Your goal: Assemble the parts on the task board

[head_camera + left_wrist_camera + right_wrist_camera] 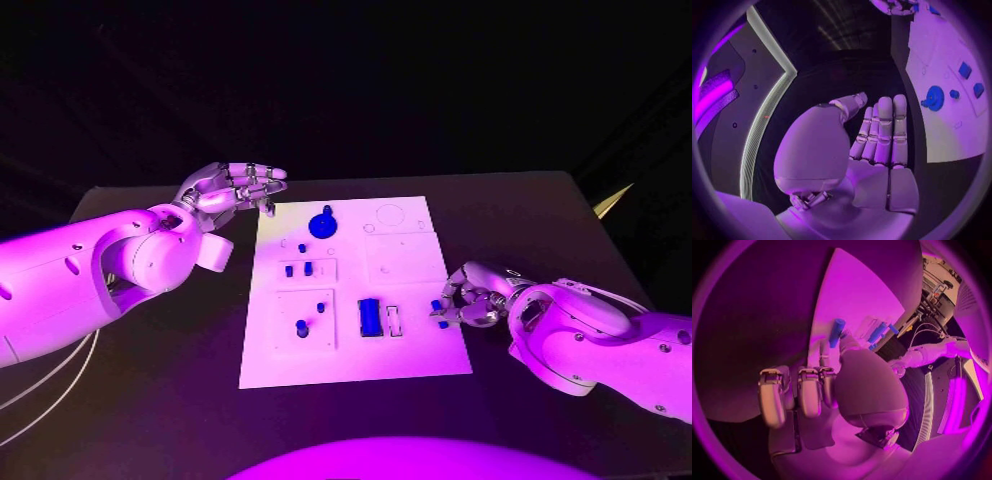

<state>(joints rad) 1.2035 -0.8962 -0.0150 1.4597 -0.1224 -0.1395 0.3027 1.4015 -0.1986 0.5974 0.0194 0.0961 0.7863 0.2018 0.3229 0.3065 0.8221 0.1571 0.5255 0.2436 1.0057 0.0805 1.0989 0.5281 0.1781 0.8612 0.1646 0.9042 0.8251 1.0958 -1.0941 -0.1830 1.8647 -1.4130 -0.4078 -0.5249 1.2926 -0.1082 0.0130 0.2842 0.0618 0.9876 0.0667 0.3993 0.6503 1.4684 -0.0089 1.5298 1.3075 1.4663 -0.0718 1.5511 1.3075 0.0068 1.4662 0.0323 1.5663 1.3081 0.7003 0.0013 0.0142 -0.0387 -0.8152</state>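
The right hand [469,297] pinches a small blue peg [440,314] at the task board's [418,362] right edge (long axis along that edge), just right of the blue block [371,317]. The left hand [231,186], fingers apart and empty, hovers off the board's far-left corner.

Dark matte table [159,410] fills mid frame; flat white rectangular task board [411,355] lies on it, centre.

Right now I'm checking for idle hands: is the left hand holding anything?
No. The left hand is open, its fingers straight with nothing in them, beside the task board's far corner.
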